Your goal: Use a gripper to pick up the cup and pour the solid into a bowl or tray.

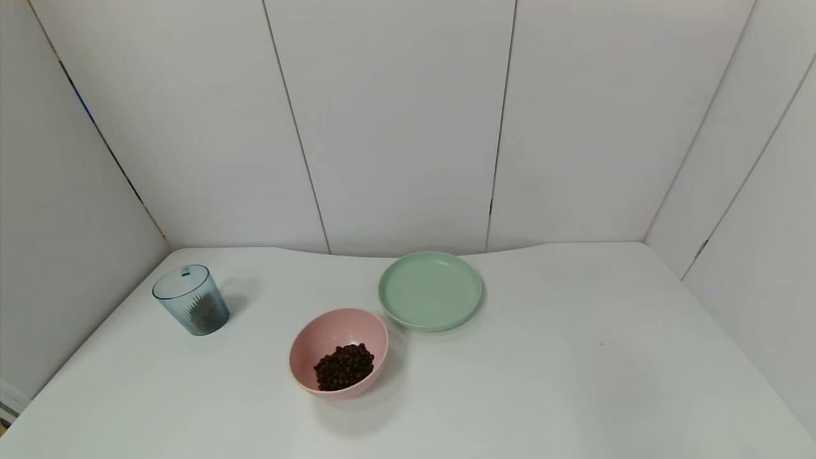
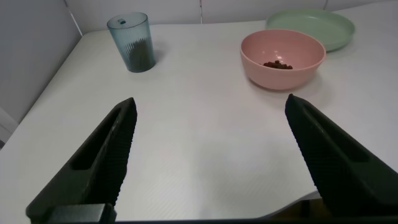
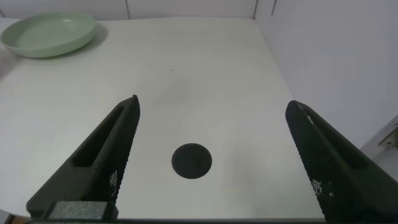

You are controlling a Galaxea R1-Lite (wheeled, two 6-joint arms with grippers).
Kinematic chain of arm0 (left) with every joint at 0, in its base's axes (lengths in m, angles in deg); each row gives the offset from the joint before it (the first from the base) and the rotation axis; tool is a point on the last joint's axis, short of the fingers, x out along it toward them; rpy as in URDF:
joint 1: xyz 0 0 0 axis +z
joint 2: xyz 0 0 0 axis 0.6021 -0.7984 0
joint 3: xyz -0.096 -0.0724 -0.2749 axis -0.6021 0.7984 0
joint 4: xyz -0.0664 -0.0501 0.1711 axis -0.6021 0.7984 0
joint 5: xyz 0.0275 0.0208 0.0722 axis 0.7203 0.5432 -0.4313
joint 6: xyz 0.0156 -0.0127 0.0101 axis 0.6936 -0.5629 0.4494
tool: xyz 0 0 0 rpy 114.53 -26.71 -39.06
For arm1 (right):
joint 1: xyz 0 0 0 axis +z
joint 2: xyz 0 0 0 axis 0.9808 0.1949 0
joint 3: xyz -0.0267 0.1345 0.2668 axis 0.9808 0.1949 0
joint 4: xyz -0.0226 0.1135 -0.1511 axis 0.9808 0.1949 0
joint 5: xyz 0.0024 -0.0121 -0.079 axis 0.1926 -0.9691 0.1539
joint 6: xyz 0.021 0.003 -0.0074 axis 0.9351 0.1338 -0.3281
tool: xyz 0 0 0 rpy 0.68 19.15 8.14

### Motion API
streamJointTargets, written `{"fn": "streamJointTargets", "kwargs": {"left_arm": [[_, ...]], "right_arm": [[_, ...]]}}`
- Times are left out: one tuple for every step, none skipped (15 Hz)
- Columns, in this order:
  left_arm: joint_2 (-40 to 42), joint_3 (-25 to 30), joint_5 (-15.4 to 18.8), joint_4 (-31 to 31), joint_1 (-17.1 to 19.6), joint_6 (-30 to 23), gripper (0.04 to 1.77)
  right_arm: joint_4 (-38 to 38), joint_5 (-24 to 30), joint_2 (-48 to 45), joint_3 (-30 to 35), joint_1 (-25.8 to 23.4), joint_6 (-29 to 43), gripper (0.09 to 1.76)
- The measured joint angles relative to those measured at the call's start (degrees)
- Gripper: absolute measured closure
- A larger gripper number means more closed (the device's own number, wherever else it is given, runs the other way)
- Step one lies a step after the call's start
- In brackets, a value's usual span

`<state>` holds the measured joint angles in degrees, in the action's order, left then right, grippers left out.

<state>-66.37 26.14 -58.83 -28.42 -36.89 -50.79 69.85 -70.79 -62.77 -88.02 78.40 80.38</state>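
The ribbed blue-grey cup (image 1: 191,300) stands upright at the table's far left; it still holds some dark pieces and also shows in the left wrist view (image 2: 131,42). The pale pink bowl (image 1: 315,341) sits near the table's middle with a heap of dark brown beans (image 1: 344,367) in it; the left wrist view shows the bowl (image 2: 283,57) and its beans (image 2: 277,64) too. My left gripper (image 2: 210,106) is open and empty, over the front left of the table, well short of cup and bowl. My right gripper (image 3: 211,107) is open and empty over the front right. Neither shows in the head view.
A shallow pale green plate (image 1: 430,291) lies just behind and right of the bowl; it shows in both wrist views (image 2: 314,26) (image 3: 50,34). A round black hole (image 3: 191,160) is in the table under my right gripper. White walls enclose the table on three sides.
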Motion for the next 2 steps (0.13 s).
{"fn": "streamJointTargets", "kwargs": {"left_arm": [[0.00,0.00,0.00,0.06,0.00,-0.02,0.09],[0.00,0.00,0.02,0.23,0.00,-0.07,0.09]], "right_arm": [[0.00,0.00,0.00,0.00,0.00,-0.02,0.14],[0.00,0.00,0.00,0.00,0.00,0.02,0.14]]}}
